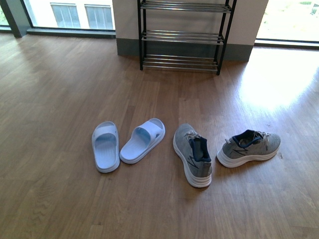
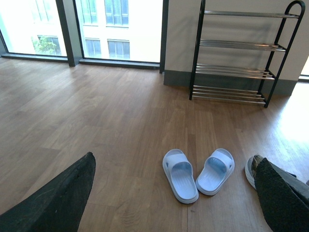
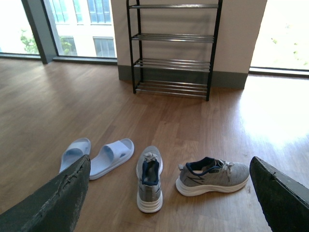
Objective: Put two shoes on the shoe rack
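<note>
left hand (image 2: pixel 174 160) and right hand (image 3: pixel 170 161) hover spread wide and empty, nothing picked yet. on the floor (image 1: pixel 60 89) beside slippers (image 1: pixel 142 140), well short of the rack (image 1: pixel 182 36), i see one grey shoe (image 1: pixel 193 155) toeing toward it, its mate (image 1: pixel 248 148) sideways.

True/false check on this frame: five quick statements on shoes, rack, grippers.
1. Both sneakers sit on the floor, short of the rack. True.
2. In the front view the slippers lie left of the sneakers. True.
3. A slipper is on the rack. False: both lie on the floor.
4. The right gripper is open. True.
5. The sneakers touch. False: bare floor shows between them.
</note>
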Robot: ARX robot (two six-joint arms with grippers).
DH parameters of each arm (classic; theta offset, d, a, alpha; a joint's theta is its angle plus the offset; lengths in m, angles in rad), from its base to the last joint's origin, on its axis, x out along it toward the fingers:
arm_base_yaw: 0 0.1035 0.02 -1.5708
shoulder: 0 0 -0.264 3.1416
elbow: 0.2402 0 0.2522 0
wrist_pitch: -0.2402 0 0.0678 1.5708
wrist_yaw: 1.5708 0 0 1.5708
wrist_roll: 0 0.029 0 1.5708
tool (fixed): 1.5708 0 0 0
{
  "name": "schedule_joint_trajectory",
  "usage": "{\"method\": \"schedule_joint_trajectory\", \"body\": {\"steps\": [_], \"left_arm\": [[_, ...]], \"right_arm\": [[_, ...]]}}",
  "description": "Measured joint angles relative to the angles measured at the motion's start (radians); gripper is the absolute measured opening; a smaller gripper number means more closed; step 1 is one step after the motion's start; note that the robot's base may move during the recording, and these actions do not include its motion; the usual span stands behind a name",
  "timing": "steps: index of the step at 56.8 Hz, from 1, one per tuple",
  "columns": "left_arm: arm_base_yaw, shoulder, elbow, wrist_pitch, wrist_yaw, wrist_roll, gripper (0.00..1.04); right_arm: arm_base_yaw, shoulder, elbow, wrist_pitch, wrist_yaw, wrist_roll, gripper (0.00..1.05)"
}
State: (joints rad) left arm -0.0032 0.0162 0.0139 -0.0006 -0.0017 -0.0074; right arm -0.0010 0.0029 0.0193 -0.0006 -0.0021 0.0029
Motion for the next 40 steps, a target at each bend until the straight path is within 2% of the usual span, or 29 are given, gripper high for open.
{"method": "schedule_joint_trajectory", "body": {"steps": [40], "left_arm": [[0.000, 0.000, 0.000, 0.000, 0.000, 0.000, 0.95]], "right_arm": [[0.000, 0.000, 0.000, 0.000, 0.000, 0.000, 0.96]]}}
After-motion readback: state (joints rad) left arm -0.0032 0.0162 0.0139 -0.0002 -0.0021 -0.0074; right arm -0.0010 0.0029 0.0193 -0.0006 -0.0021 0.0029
